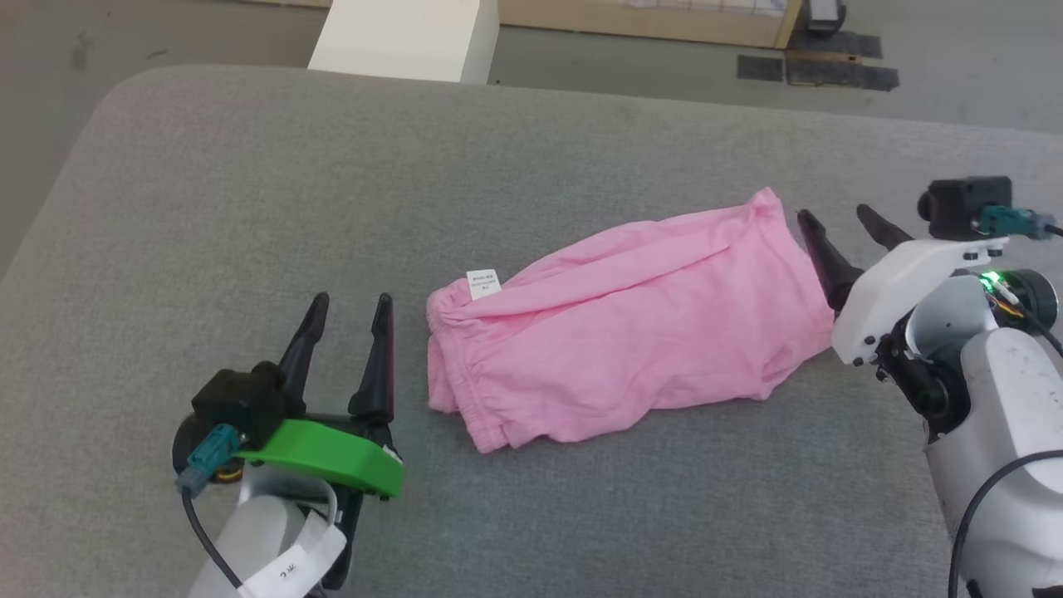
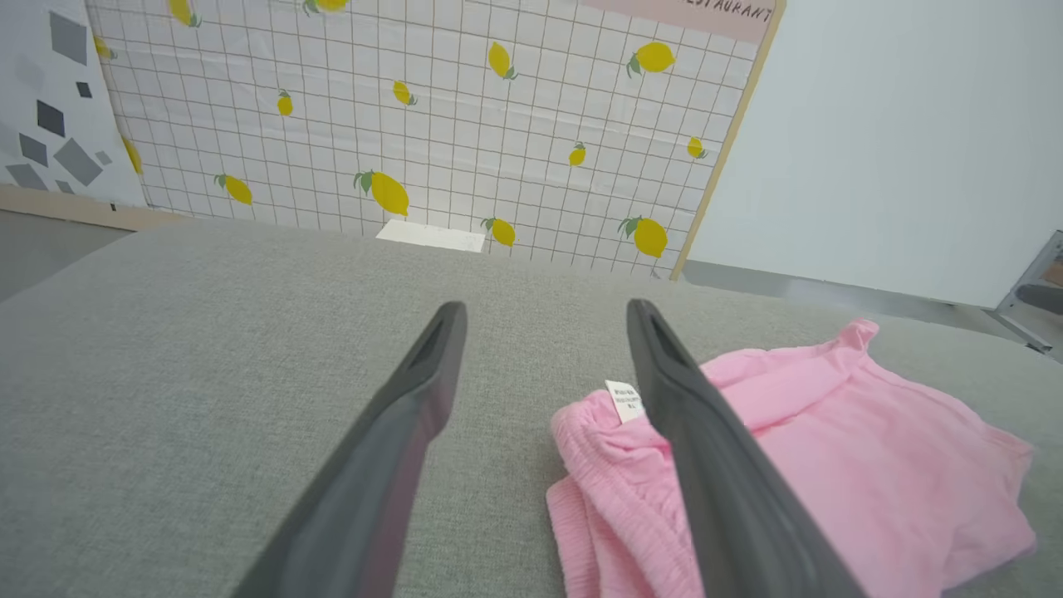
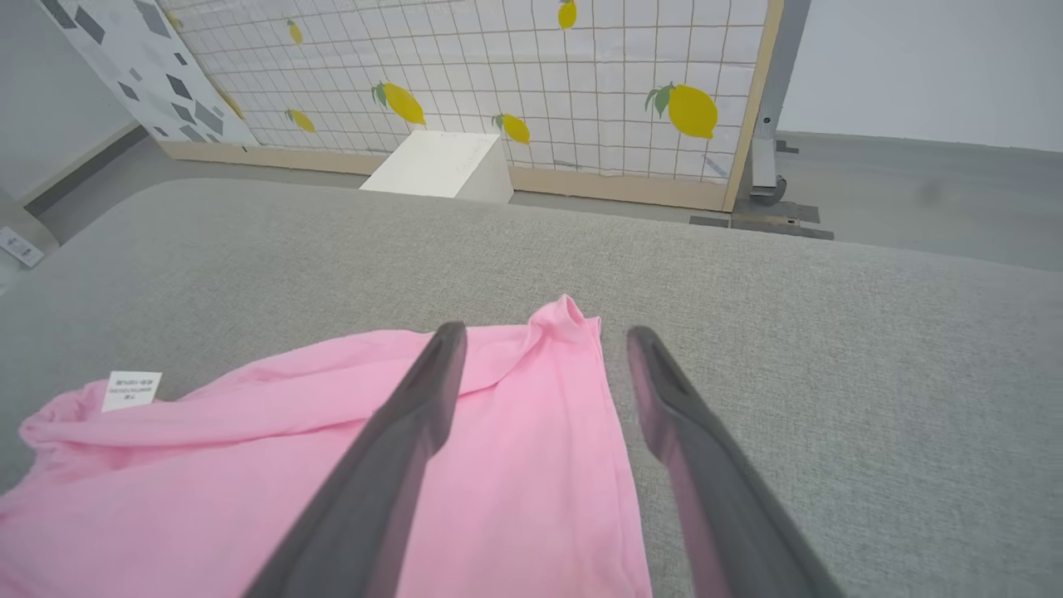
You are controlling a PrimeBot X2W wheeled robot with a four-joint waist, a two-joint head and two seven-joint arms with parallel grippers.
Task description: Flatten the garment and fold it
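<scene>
In the head view you have the garment (image 1: 623, 324) lying rumpled across the middle of the grey padded surface (image 1: 249, 208), its gathered end with the white label (image 1: 483, 283) toward your left gripper (image 1: 352, 299). That gripper sits just beside the gathered end, apart from it, fingers parted and holding nothing. Your right gripper (image 1: 834, 212) is at the garment's opposite end, also spread and empty, with one finger right against the cloth's edge; you cannot tell whether it touches. A white box (image 1: 407, 37) stands on the floor beyond the surface. In the left wrist view your left gripper (image 2: 545, 306) is open wide over bare grey fabric, the garment (image 2: 830, 448) and its label (image 2: 624, 400) partly behind one finger. In the right wrist view your right gripper (image 3: 546, 330) is spread across the garment's (image 3: 515, 465) side edge, one finger over pink cloth, the other over the grey surface.
</scene>
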